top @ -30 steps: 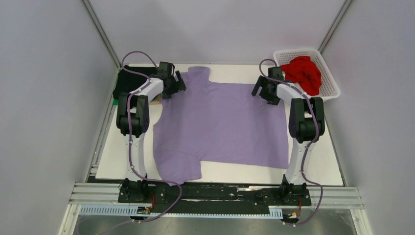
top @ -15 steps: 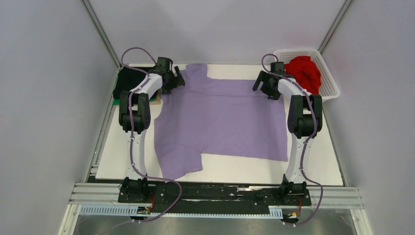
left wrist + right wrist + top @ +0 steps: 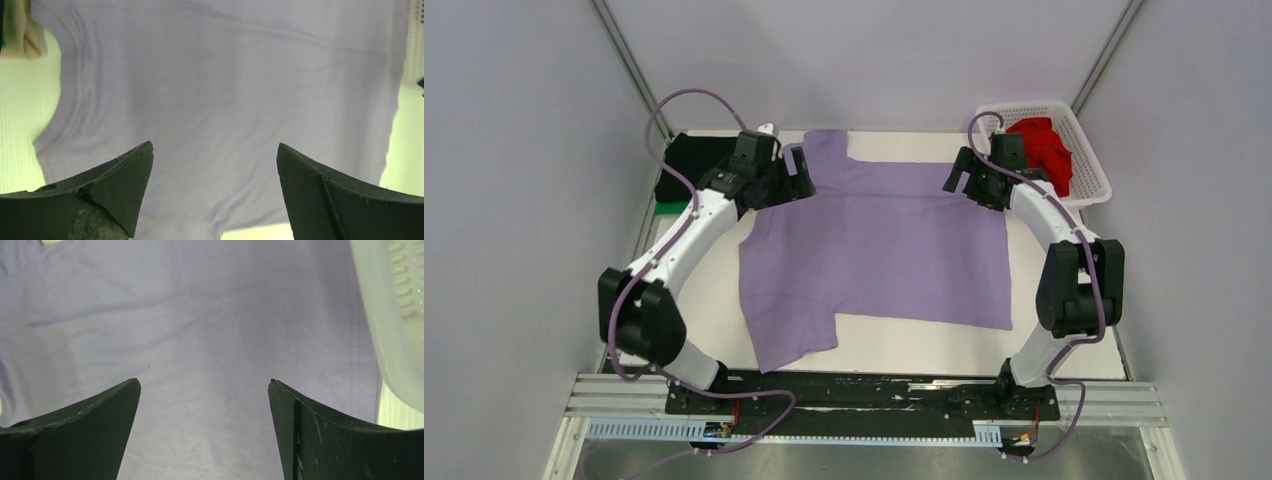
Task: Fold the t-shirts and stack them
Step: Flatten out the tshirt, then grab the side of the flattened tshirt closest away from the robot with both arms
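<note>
- Top external view: lavender t-shirt [image 3: 874, 250] lies spread flat across the middle of the table [image 3: 1064, 350].
- Black t-shirt [image 3: 686, 165] rests on the green t-shirt [image 3: 667, 208] at the far left corner.
- Red t-shirt [image 3: 1044, 150] lies crumpled in the white basket [image 3: 1094, 178], far right.
- Over the lavender cloth's far left edge, the left jaws stand wide apart, empty.
- Over its far right corner beside the basket, the right jaws stand likewise.

Table [image 3: 1064, 350], lavender t-shirt [image 3: 879, 250] spread flat, green shirt [image 3: 664, 208] (black shirt [image 3: 686, 168] atop), basket [image 3: 1094, 160]

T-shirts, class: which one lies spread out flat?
The lavender t-shirt; the red t-shirt is bunched in the basket, and the black t-shirt lies compact at far left.
</note>
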`<state>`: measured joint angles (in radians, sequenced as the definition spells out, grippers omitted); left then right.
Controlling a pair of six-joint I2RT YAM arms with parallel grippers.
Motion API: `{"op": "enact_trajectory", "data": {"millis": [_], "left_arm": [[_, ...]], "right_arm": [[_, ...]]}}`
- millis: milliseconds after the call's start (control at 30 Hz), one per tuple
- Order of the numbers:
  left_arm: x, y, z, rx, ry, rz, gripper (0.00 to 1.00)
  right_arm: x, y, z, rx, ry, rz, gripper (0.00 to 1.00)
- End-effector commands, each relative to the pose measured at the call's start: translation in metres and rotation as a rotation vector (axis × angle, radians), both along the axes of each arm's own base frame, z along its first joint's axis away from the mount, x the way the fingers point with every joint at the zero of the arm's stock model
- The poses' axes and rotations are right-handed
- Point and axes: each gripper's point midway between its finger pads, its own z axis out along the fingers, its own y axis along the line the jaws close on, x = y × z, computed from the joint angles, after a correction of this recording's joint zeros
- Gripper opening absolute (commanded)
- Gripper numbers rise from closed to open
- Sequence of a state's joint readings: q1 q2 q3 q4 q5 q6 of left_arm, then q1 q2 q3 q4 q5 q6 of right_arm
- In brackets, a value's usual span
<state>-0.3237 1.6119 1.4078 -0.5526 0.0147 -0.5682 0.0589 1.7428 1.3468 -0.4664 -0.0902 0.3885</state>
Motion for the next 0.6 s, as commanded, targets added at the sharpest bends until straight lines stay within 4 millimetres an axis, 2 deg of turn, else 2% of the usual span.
{"op": "enact_trajectory", "data": {"millis": [0,67,167,233,267,300,333,367,400,533,567], "left_arm": [[-0.055,0.019,0.000,0.015,0.044,0.038,1.00],[-0.082,0.023,-0.004,0.016,0.073,0.045,1.00],[-0.123,0.025,-0.009,0.021,0.112,0.035,1.00],[-0.149,0.030,-0.016,0.056,0.152,0.031,1.00],[-0.168,0.032,-0.019,0.082,0.187,0.017,1.00],[-0.179,0.037,-0.027,0.103,0.214,0.032,1.00],[-0.200,0.039,-0.039,0.132,0.264,0.011,1.00],[-0.210,0.040,-0.045,0.138,0.294,0.018,1.00],[-0.229,0.043,-0.058,0.160,0.346,0.003,1.00],[-0.278,0.037,-0.091,0.155,0.488,-0.040,1.00],[-0.285,0.035,-0.095,0.149,0.513,-0.035,1.00]], "right_arm": [[-0.007,0.010,0.006,0.027,-0.037,0.057,1.00],[-0.007,0.012,0.009,0.030,-0.043,0.065,1.00],[-0.015,0.016,0.024,0.072,-0.065,0.062,1.00],[-0.031,0.021,0.026,0.104,-0.061,0.058,1.00],[-0.039,0.020,0.028,0.110,-0.062,0.043,1.00],[-0.049,0.018,0.030,0.113,-0.067,0.026,1.00],[-0.059,0.015,0.031,0.117,-0.070,0.005,1.00],[-0.070,0.013,0.032,0.121,-0.074,-0.016,1.00],[-0.081,0.012,0.033,0.127,-0.081,-0.030,1.00],[-0.122,-0.003,0.030,0.130,-0.112,-0.140,1.00],[-0.130,-0.008,0.030,0.125,-0.127,-0.176,1.00]]}}
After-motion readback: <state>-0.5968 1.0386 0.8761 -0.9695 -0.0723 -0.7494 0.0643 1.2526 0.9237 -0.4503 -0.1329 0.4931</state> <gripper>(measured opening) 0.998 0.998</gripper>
